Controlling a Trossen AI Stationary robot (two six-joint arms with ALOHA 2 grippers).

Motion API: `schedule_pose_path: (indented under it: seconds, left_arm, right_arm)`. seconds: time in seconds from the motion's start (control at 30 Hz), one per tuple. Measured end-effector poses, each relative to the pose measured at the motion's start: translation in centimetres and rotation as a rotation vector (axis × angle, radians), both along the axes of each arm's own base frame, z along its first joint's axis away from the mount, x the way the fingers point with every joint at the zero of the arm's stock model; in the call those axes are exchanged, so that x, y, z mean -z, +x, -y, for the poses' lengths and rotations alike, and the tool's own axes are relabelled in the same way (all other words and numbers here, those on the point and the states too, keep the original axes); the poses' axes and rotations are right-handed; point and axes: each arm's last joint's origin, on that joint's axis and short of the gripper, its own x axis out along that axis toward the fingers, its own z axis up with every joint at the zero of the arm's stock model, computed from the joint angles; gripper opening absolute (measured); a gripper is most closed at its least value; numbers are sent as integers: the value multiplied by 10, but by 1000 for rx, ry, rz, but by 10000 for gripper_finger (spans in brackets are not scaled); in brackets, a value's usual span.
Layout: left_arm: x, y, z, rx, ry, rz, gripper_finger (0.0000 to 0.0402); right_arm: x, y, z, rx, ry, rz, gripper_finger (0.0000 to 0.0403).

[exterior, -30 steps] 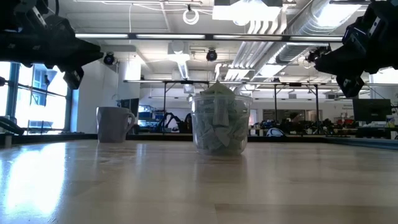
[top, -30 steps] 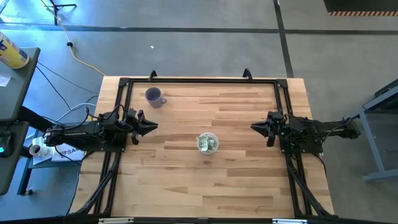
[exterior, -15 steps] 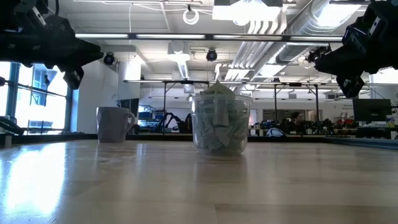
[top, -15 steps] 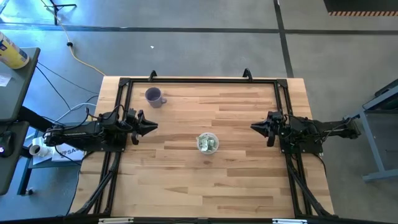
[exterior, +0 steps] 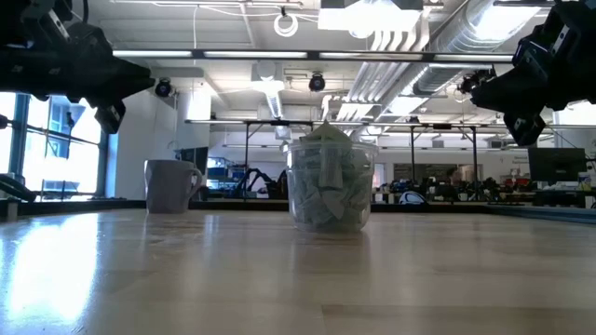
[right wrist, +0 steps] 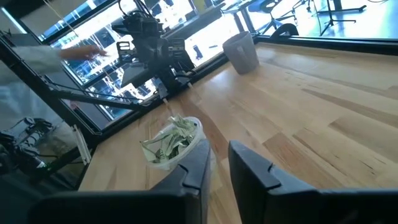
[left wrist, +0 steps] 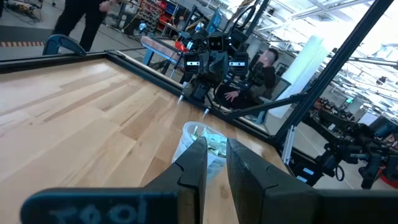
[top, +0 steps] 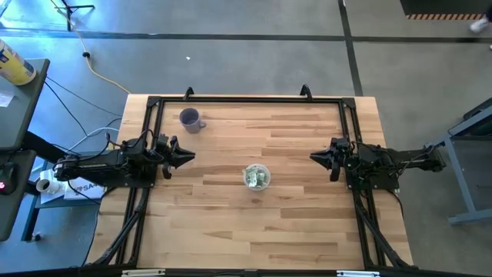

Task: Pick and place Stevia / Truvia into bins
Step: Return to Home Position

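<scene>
Sachets [exterior: 326, 181] heaped in cup [top: 257, 177] mid-bench: light, floppy, slippery, best pinched by an edge; left claw [top: 187, 156] and right claw [top: 316, 156] narrow, empty.

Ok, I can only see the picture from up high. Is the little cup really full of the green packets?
Observer: Yes. From table height, the sachets fill the cup and poke up past its rim.
Operator: Is the left end effector holding one?
Observer: No. Its wrist view shows the left end effector with only a slim gap between its fingers and nothing in it.
Operator: Is anybody there?
Observer: Yes. The left wrist view shows a person sitting beyond the far edge of the table.
</scene>
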Motion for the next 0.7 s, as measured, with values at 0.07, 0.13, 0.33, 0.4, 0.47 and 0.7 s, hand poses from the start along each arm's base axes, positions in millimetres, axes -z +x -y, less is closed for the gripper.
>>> schedule_pose_path:
  seconds: [0.07, 0.13, 0.33, 0.4, 0.47, 0.7]
  left_arm:
    - [0, 0, 0, 0, 0, 0, 97]
    - [0, 0, 0, 0, 0, 0, 97]
    - [0, 0, 0, 0, 0, 0, 97]
    - [0, 0, 0, 0, 0, 0, 97]
    - [0, 0, 0, 0, 0, 0, 97]
    - [0, 0, 0, 0, 0, 0, 97]
  right_arm:
    - [0, 0, 0, 0, 0, 0, 52]
    - [0, 0, 0, 0, 0, 0, 52]
    - [0, 0, 0, 0, 0, 0, 48]
    - [0, 0, 0, 0, 0, 0, 46]
    - [0, 0, 0, 0, 0, 0, 47]
    - [0, 0, 0, 0, 0, 0, 52]
